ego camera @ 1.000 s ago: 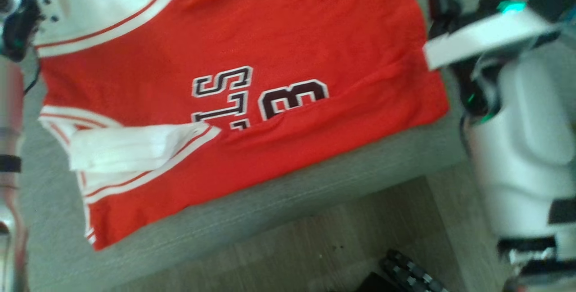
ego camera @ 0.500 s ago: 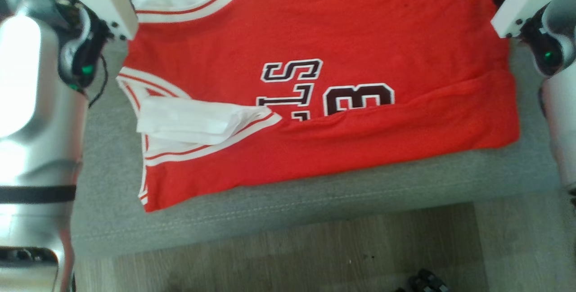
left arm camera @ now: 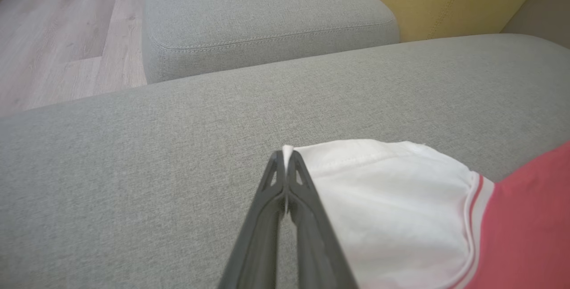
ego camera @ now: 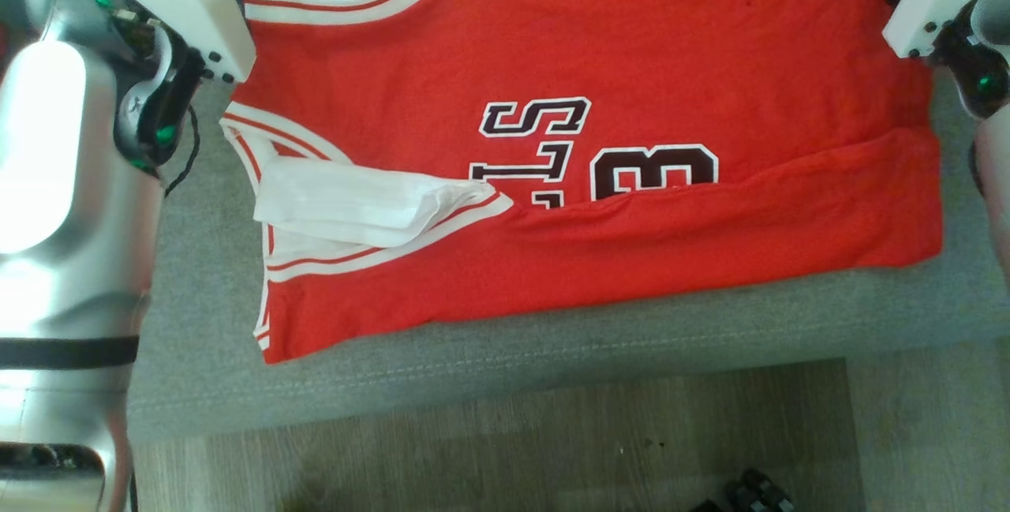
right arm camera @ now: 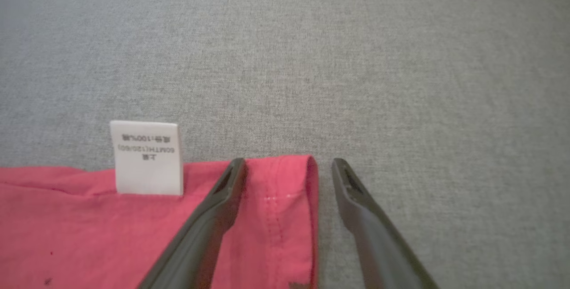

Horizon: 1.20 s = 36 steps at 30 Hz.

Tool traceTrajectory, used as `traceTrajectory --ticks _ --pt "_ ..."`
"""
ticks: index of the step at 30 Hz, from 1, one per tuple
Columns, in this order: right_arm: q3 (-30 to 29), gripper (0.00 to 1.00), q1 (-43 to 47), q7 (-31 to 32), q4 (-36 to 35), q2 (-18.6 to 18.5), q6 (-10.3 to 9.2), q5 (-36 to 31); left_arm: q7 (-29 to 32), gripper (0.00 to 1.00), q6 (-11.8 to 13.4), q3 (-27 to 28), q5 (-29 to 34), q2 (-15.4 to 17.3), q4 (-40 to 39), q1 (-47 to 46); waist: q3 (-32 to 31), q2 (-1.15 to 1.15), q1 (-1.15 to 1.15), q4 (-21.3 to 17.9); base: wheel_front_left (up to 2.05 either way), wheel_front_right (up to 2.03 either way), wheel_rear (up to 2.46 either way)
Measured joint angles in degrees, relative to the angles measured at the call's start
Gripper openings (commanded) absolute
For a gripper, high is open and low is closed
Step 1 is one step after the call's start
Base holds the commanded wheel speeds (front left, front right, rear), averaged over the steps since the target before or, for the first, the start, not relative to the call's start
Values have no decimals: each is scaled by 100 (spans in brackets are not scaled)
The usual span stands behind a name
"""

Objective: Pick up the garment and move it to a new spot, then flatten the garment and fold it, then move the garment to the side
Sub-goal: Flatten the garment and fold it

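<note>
Head camera has swung and steadied over the last second, so the frame shift is camera, not cloth. Red jersey (ego camera: 631, 46) lies as before on the grey sofa cushion (ego camera: 473, 370), near strip folded over the lettering.

Left end effector (left arm camera: 285, 157) has finished closing and pinches the white sleeve (left arm camera: 378, 191) edge, possibly one layer only. Right end effector (right arm camera: 288, 164) is open, straddling the hem corner (right arm camera: 276, 217) beside the care label (right arm camera: 147, 157), not yet gripping.

Judgement: the fold waits on the right closure.

Room: bare cushion lies beyond both far corners. The jersey's near edge sits close to the cushion front, with floor (ego camera: 552, 441) below.
</note>
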Motion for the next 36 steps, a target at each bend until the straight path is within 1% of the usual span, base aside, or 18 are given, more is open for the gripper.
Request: traceTrajectory --ticks 1,2,8,15,18,20,25,30,33,36 --pt "7 54 -5 -27 42 8 0 40 0 0 16 -8 0 9 -15 9 -1 0 0 1 0 0 0" --pt "30 0 -9 -54 73 9 0 66 0 0 18 -10 0 16 -25 17 -2 0 0 2 0 0 0" --pt "158 0 -63 -407 232 9 0 113 -8 0 89 5 -34 33 -73 25 -26 0 0 -13 0 0 0" --pt "36 0 -176 -1266 559 53 1 87 -166 0 229 43 -103 35 63 -32 -68 0 0 -33 0 0 0" --pt "-29 0 -296 -1671 667 126 1 35 -341 0 330 101 -103 7 189 -170 -99 0 0 -40 0 0 0" --pt "-45 0 -348 -1830 759 169 1 35 -437 0 353 120 -103 3 280 -253 -134 0 0 -48 0 0 0" --pt "-63 0 -337 -2030 958 265 1 48 -589 0 344 105 -103 -15 465 -257 -233 0 0 -71 0 0 0" --pt "-16 0 -265 -2218 999 331 1 182 -605 0 258 29 -137 13 424 -37 -407 0 0 -96 0 0 0" --pt "77 0 -79 -2279 940 333 1 367 -584 0 209 14 -202 137 270 291 -534 0 0 -106 0 0 0" --pt "136 0 194 -2329 883 321 1 567 -503 0 165 -143 -91 382 22 683 -681 0 0 -96 0 0 0"
